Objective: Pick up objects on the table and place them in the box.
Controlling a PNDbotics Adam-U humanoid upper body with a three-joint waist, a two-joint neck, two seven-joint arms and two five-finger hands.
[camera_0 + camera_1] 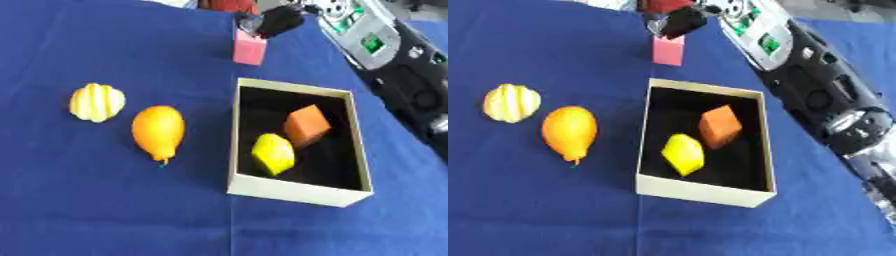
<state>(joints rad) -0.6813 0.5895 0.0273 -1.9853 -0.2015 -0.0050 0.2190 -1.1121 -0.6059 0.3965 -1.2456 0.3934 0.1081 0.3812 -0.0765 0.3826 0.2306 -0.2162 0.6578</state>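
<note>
Pink block (250, 50) upright on counter (105, 200), just beyond far wall of box (297, 192), long axis vertical. Right hand (276, 21) at block's top, dark fingers (677, 23) curled, pinching its upper end. Orange block (306, 125) and yellow block (273, 154) inside box. Orange fruit (158, 131) lengthwise, stem toward near edge; striped yellow fruit (97, 102) beside it.

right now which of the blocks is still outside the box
The pink block, standing on the blue cloth just beyond the box's far edge, under the right hand. The orange block and yellow block lie inside the box.
</note>
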